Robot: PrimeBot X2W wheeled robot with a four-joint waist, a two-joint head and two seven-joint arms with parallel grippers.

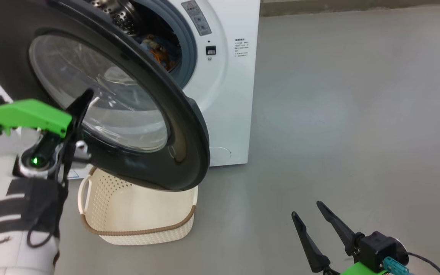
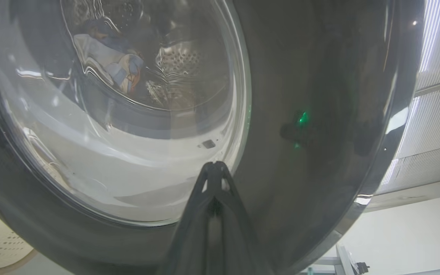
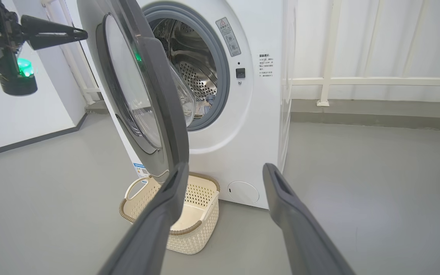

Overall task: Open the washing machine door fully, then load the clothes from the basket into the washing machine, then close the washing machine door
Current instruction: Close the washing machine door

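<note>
Up against the outside of the washing machine door (image 1: 187, 130), the left gripper (image 1: 87, 94) is clenched. Its two dark fingers (image 2: 197, 214) are pressed together into one point with nothing between them. The tip sits right where the bulging glass window (image 2: 128, 160) meets the glossy black ring around it. From where I stand I cannot say whether it actually touches the surface or stops just short. A bright green housing (image 1: 29, 116) and a small green lamp (image 1: 34, 161) ride on the wrist behind it.

The door stands partly swung out, hinged on the robot's left. Its free edge hangs out over the floor (image 1: 338, 114), away from the white front of the washing machine (image 1: 235, 95). Behind it the grey seal and the steel drum (image 3: 193, 65) are exposed. The clothes (image 1: 155, 46) lie inside the drum, a bundle of blue with orange print. They also show through the glass in the left wrist view.

Directly under the door's lower edge the basket (image 1: 147, 235) sits on the floor, just beside the foot of the machine. Its brown rim and one white handle are turned towards the robot.

Off to the robot's right, well apart from the machine, the right gripper (image 1: 306, 208) hangs low with its fingers spread wide. It grasps nothing and points towards the machine front.
</note>
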